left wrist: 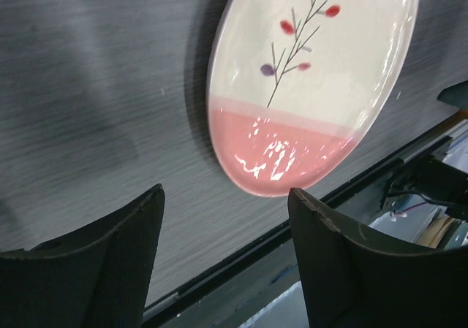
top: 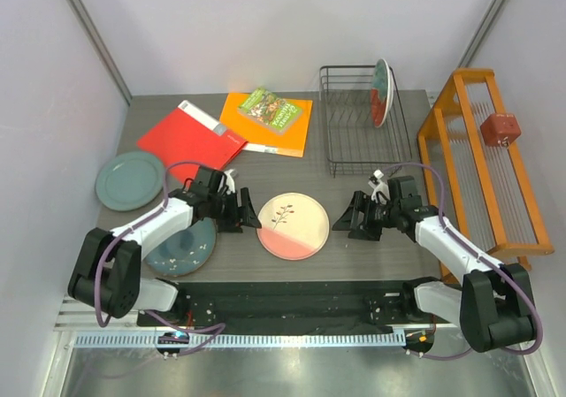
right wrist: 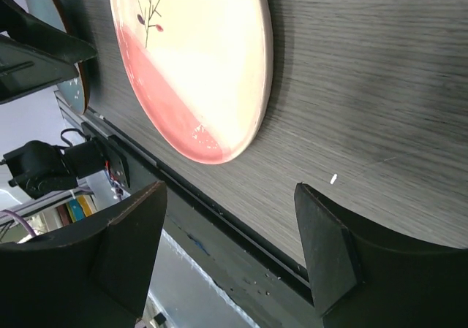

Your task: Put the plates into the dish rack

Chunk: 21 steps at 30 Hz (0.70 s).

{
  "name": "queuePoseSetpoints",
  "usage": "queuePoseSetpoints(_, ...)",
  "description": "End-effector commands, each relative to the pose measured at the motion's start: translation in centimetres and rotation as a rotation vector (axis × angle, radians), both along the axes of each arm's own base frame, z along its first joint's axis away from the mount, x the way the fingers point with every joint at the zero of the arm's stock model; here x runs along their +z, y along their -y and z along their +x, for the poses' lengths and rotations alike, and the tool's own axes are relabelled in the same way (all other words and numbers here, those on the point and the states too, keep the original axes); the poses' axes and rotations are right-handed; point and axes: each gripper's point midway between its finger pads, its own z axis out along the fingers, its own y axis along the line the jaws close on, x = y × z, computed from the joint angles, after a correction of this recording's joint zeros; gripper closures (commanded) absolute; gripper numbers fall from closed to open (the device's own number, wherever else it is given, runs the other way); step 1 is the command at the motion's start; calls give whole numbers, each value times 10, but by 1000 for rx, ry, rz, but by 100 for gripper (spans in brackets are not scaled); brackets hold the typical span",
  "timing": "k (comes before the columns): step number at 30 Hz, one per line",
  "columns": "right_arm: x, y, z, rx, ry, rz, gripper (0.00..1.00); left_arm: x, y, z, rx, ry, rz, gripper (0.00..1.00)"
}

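The cream-and-pink plate with a sprig lies flat on the table between both grippers; it also shows in the left wrist view and the right wrist view. My left gripper is open and empty just left of it. My right gripper is open and empty just right of it. The red plate with teal top stands upright in the black wire dish rack. The speckled dark teal plate lies under my left arm. The grey-green plate lies at the far left.
Red and orange flat books lie at the back, a green book on the orange one. An orange wooden rack with a red cube stands at the right. The table's front edge runs just below both grippers.
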Motion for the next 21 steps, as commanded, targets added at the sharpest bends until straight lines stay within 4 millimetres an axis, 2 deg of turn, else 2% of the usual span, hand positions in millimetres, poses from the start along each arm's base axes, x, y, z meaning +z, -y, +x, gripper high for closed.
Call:
queuePoseSetpoints(1, 3, -5, 12, -20, 16, 46, 24, 14, 15, 27, 7, 70, -119, 32)
queuePoseSetpoints(5, -7, -7, 13, -36, -11, 62, 23, 3, 16, 28, 4, 22, -121, 35)
queuePoseSetpoints(8, -15, -9, 15, -51, -23, 77, 23, -12, 15, 22, 1, -33, -113, 37)
queuePoseSetpoints(16, -39, -13, 9, -95, -135, 114, 23, -39, 19, 15, -15, -124, -120, 44)
queuePoseSetpoints(17, -37, -15, 17, -97, -96, 125, 23, -42, 20, 15, -15, -135, -120, 45)
queuePoseSetpoints(21, -48, -16, 21, -113, -105, 113, 23, -48, 25, 20, -25, -170, -135, 54)
